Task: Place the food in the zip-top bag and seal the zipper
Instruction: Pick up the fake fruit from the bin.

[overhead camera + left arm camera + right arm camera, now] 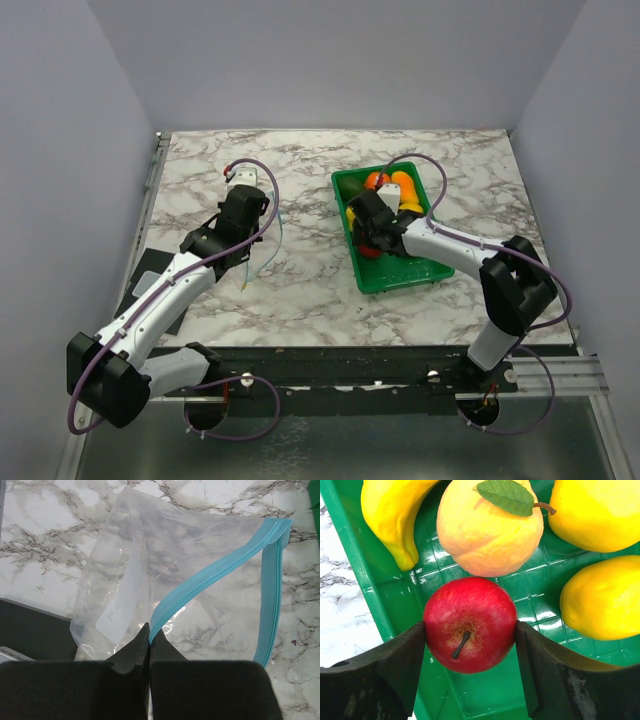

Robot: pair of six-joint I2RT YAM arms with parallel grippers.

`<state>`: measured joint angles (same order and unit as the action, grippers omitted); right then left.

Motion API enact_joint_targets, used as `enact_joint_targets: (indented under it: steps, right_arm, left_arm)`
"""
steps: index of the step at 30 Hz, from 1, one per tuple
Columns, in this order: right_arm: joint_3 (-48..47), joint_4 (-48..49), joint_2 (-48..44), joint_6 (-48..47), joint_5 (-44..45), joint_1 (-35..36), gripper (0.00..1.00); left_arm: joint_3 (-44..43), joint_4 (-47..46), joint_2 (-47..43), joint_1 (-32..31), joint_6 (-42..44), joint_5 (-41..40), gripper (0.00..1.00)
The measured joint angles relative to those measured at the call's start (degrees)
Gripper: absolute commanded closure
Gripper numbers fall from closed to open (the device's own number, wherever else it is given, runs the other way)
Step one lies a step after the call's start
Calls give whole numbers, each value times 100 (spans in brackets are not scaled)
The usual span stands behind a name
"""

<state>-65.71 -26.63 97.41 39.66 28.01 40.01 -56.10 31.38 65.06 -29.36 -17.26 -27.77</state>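
Observation:
The clear zip-top bag (150,555) hangs from my left gripper with its mouth gaping. My left gripper (149,630) is shut on the light blue zipper (215,572), pinching one side of it at the tips. In the top view that gripper (245,245) sits left of centre. The food lies in a green tray (400,278): a red apple (470,625), a banana (395,515), a pale orange fruit with a leaf (490,530) and two lemons (600,600). My right gripper (470,630) reaches into the tray, and both fingers touch the apple's sides.
A black mat (140,295) lies at the table's near left edge. The tray's green wall (370,590) runs just left of the apple. Grey walls enclose the table on three sides.

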Motion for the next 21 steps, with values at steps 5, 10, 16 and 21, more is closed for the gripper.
enact_joint_targets:
  steps: [5, 10, 16, 21]
  right_arm:
    - [57, 83, -2, 37, 2, -2, 56]
    - [133, 107, -90, 31, 7, -2, 73]
    - [208, -4, -538, -68, 24, -2, 80]
    - [208, -11, -1121, -221, -66, -2, 80]
  left_arm:
    - [-2, 0, 0, 0, 0, 22, 100]
    - [-2, 0, 4, 0, 0, 57, 100]
    - [-2, 0, 28, 0, 2, 142, 100]
    - [-2, 0, 52, 0, 0, 188, 100]
